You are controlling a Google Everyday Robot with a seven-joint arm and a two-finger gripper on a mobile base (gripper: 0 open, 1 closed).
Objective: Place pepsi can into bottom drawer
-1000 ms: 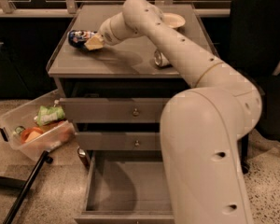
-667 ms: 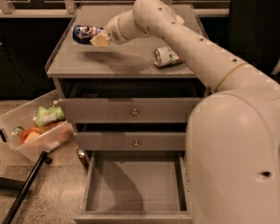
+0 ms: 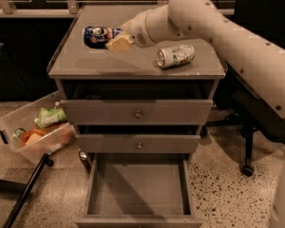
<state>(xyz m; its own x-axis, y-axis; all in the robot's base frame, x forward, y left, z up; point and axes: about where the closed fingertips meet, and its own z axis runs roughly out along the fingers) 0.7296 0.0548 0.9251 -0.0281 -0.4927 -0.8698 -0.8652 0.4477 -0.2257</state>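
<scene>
The pepsi can (image 3: pixel 97 35), dark blue with red and white markings, lies sideways in my gripper (image 3: pixel 115 38) over the back left of the cabinet top (image 3: pixel 133 66). The gripper's pale fingers (image 3: pixel 119 43) are closed on the can's right end. The can casts a shadow on the top below it, so it hangs a little above the surface. The bottom drawer (image 3: pixel 137 186) is pulled out below, with a bare grey floor. The two upper drawers with knobs are shut.
A silver-white can with green markings (image 3: pixel 175 55) lies on its side on the right of the cabinet top. A clear plastic bin (image 3: pixel 34 129) with snacks stands on the floor at left. A black pole (image 3: pixel 23 194) leans there. An office chair (image 3: pixel 256 108) stands at right.
My gripper has lifted the pepsi can off the cabinet top and carried it slightly toward the middle. My arm has also shifted, showing more of the open drawer.
</scene>
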